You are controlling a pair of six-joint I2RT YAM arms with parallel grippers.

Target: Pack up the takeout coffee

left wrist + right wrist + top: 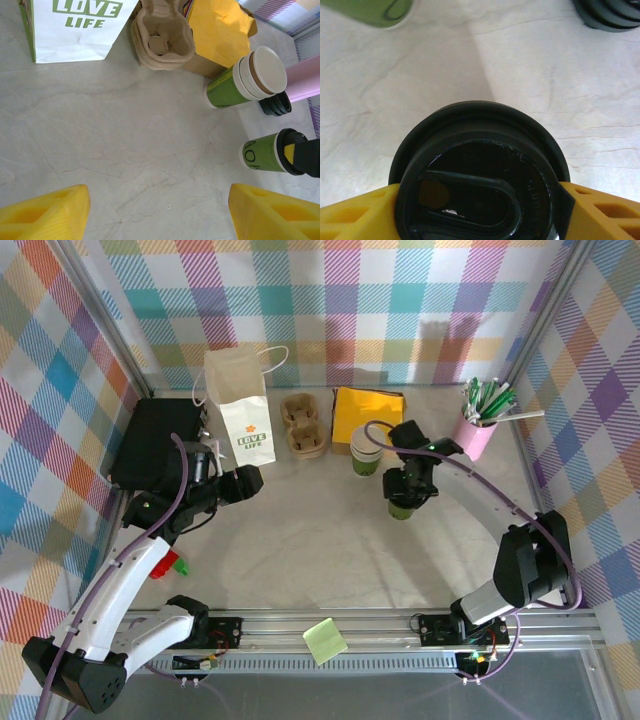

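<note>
Your right gripper (pixel 480 210) is clamped on the lidded takeout coffee (pixel 262 152); your left gripper (pixel 155 195) is spread wide with nothing between its fingers.
Big to small: pale marbled table (pixel 300 560). The black box (pixel 150 440) is at back left, with the white paper bag (pixel 238 405) upright just right of it. The yellow pouch (pixel 367 412) is at back centre, and the brown pulp cup carrier (pixel 303 425) sits between bag and pouch. The pink cup of straws (pixel 478 430) is at back right. 1 stack of nested cups (pixel 365 455) stands just in front of the pouch. The takeout coffee is upright right of table centre, near that stack on its front-right side, with 1 yellow finger pressed on each side of its black lid. A stack of loose black lids (pixel 275 104) lies beside the pink cup. Your left gripper hangs high in front of the bag, well apart from the coffee.
</note>
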